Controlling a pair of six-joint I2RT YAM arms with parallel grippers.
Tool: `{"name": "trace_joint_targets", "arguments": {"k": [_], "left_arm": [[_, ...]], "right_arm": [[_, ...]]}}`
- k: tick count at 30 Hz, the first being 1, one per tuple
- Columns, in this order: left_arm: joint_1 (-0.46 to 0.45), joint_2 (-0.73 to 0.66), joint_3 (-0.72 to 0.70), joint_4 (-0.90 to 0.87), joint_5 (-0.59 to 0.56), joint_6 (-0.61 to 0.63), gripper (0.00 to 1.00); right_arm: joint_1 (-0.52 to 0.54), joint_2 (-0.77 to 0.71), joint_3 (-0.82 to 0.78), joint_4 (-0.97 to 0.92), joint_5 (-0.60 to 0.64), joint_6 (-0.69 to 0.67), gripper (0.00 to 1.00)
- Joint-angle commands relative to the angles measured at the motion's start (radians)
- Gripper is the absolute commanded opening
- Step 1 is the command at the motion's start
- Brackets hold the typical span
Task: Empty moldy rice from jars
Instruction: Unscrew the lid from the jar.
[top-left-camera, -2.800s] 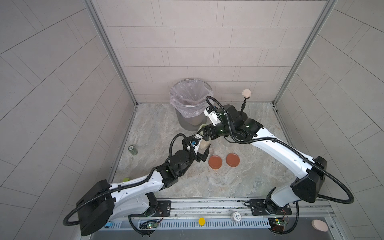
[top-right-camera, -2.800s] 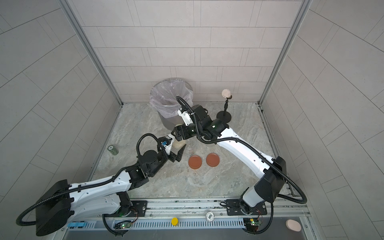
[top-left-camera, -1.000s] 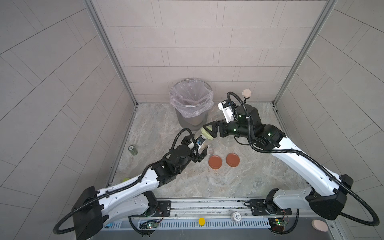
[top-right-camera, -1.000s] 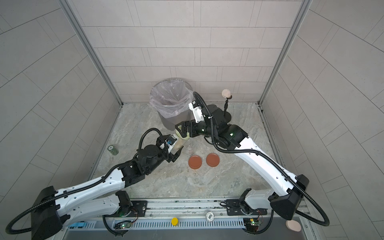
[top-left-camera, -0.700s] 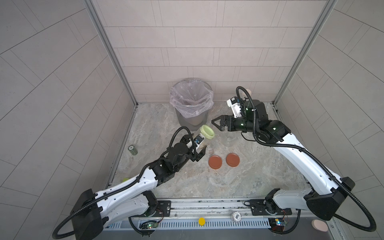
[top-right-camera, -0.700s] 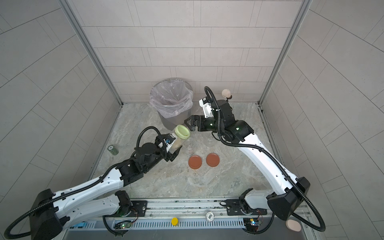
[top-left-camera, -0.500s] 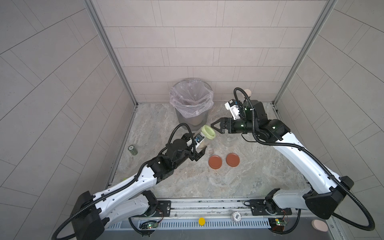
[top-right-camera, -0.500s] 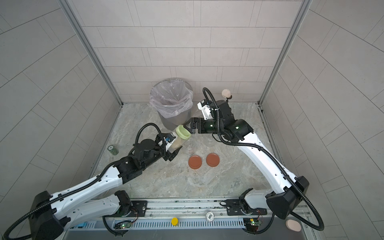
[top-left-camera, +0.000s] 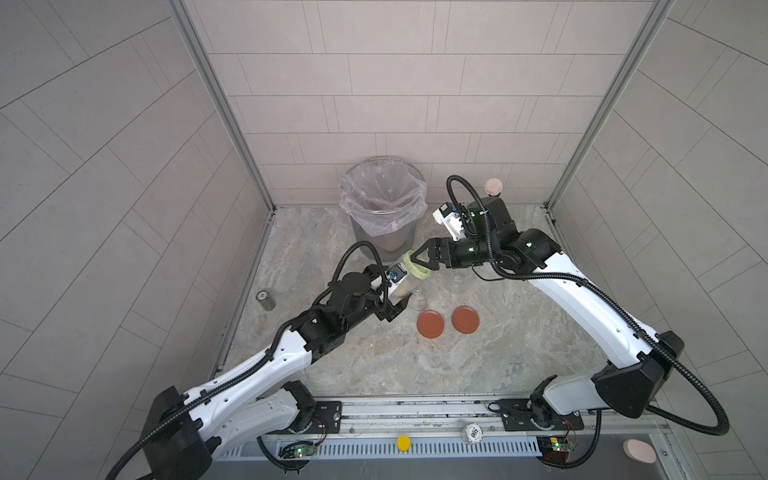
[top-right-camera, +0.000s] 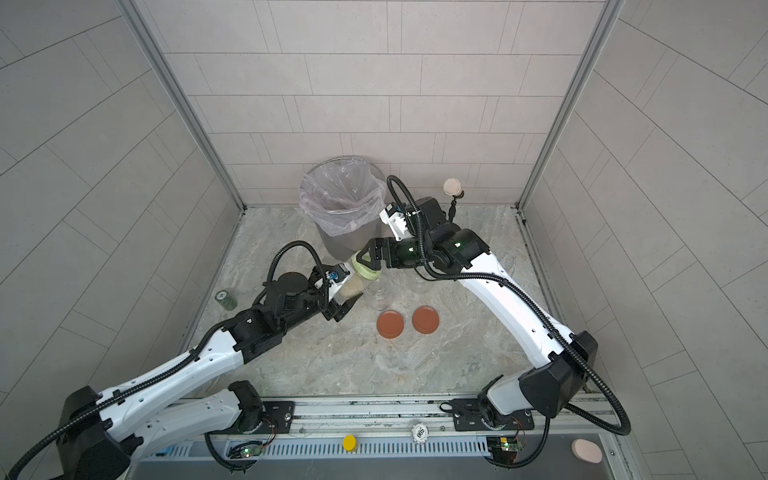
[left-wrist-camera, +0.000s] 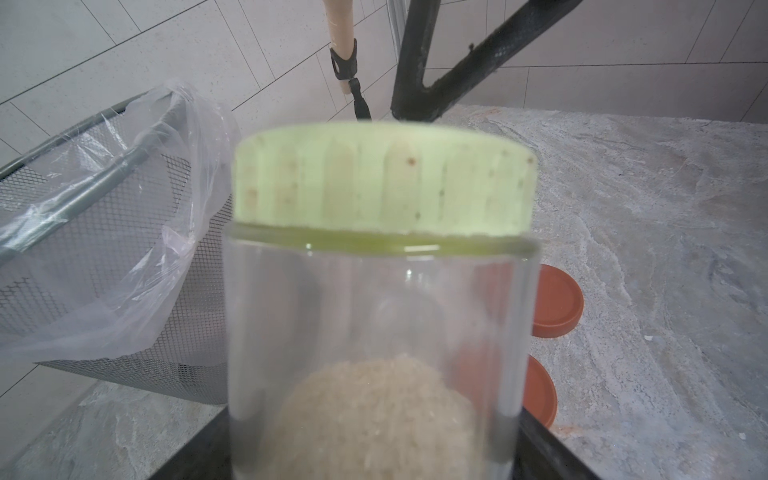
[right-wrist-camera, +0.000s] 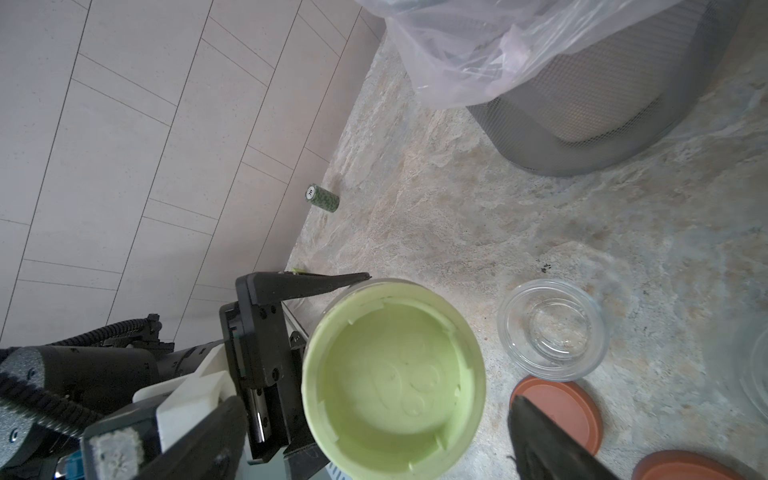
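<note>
Right pincer (right-wrist-camera: 440, 336), jaws wide, flanks the pale green round screw lid (top-left-camera: 419, 272) at frame centre in a top view; it should close squarely on the rim before twisting. Left pincer (top-left-camera: 395, 293) clamps the clear glass jar (left-wrist-camera: 374, 311) of off-white moldy rice (left-wrist-camera: 374, 415). Above: grey mesh bin (top-left-camera: 380, 239), clear-lined. Beside: lidless glass jar (top-left-camera: 419, 302), seemingly empty.

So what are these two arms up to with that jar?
The left gripper holds a tilted glass jar with moldy rice inside and its green lid on. The right gripper is open, its jaws on either side of that lid but not closed on it. Two empty jars stand beside two red lids, near the lined bin.
</note>
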Motion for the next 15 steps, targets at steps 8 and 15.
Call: {"name": "trace_joint_targets", "arguments": {"k": [8,15], "left_arm": [[0.006,-0.026,0.047,0.105,0.029,0.033,0.15],[0.006,-0.027,0.043,0.106,0.024,0.037,0.15]], "right_arm": [[0.030,0.057,0.053,-0.061,-0.003,-0.051,1.00],[0.032,0.082,0.075,-0.064,-0.029,-0.051,0.96]]}}
